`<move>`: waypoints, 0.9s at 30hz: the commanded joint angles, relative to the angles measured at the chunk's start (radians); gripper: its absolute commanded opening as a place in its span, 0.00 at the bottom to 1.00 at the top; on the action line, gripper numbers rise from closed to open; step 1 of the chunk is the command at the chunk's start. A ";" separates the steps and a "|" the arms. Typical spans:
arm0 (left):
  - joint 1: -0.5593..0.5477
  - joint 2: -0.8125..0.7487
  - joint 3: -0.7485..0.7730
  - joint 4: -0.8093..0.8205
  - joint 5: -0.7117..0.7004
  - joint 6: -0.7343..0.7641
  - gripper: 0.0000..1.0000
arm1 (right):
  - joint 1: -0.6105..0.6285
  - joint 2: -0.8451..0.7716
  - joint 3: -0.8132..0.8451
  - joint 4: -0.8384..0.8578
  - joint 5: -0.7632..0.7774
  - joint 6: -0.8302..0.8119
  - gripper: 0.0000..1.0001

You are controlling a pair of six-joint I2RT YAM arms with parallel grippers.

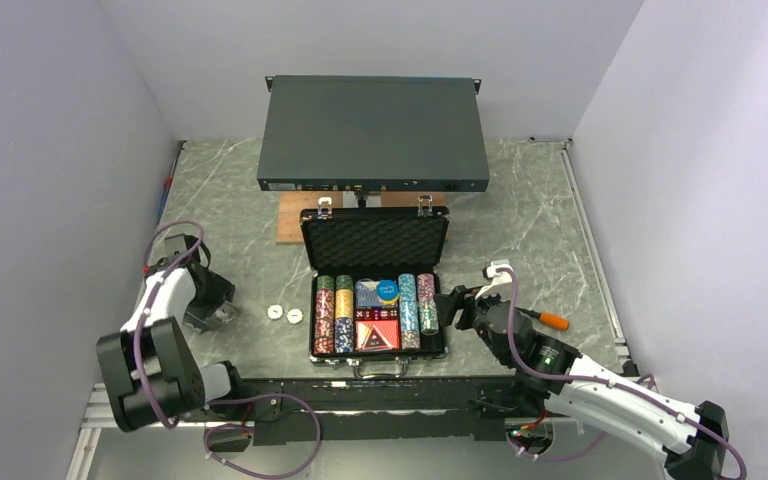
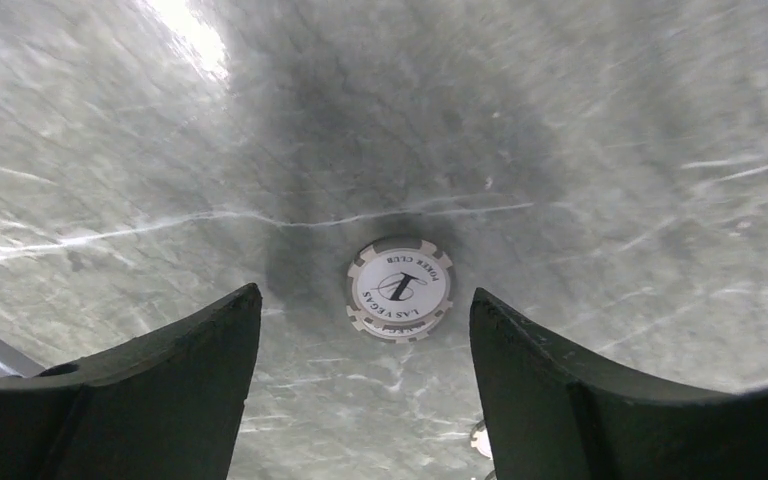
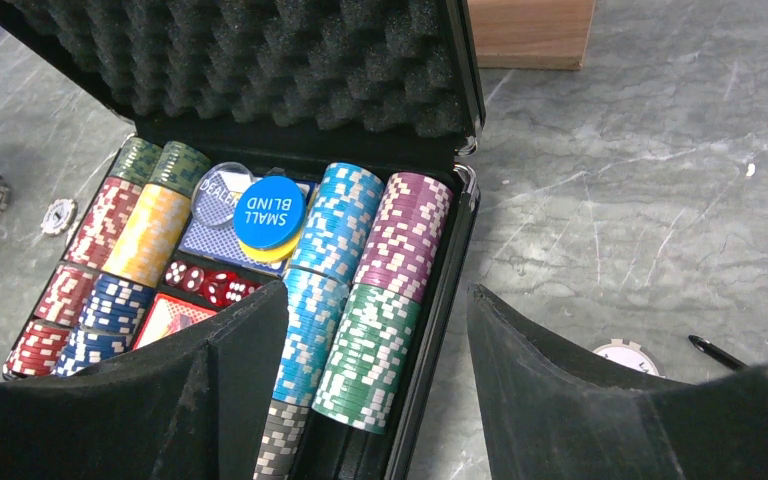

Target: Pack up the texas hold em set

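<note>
The texas hold em set is a black case point(image 1: 310, 300) lying open in the middle of the table, with its foam lid point(image 1: 374, 244) upright. Rows of coloured chips point(image 3: 345, 250), red dice point(image 3: 205, 283) and a blue disc point(image 3: 268, 212) fill it. Two white chips point(image 1: 284, 314) lie on the table left of the case. My left gripper point(image 2: 365, 295) is open low over the table, and a white Las Vegas chip point(image 2: 400, 288) lies flat just beyond its fingertips. My right gripper point(image 3: 378, 290) is open over the case's right edge, holding nothing. Another white chip point(image 3: 625, 355) lies beside its right finger.
A large dark grey rack box point(image 1: 373, 133) stands behind the case, with a wooden block point(image 1: 295, 215) under its front. An orange-handled screwdriver point(image 1: 550, 320) lies right of the case. Grey walls close in both sides.
</note>
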 commanded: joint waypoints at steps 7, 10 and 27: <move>0.005 0.182 0.020 -0.014 0.088 -0.043 0.73 | 0.001 -0.001 0.003 0.052 0.012 -0.009 0.68; 0.000 0.170 -0.005 0.004 0.090 -0.051 0.71 | 0.001 -0.001 0.003 0.052 0.012 -0.010 0.68; -0.251 0.213 -0.013 0.085 0.142 -0.106 0.30 | 0.001 0.012 0.006 0.053 0.015 -0.010 0.68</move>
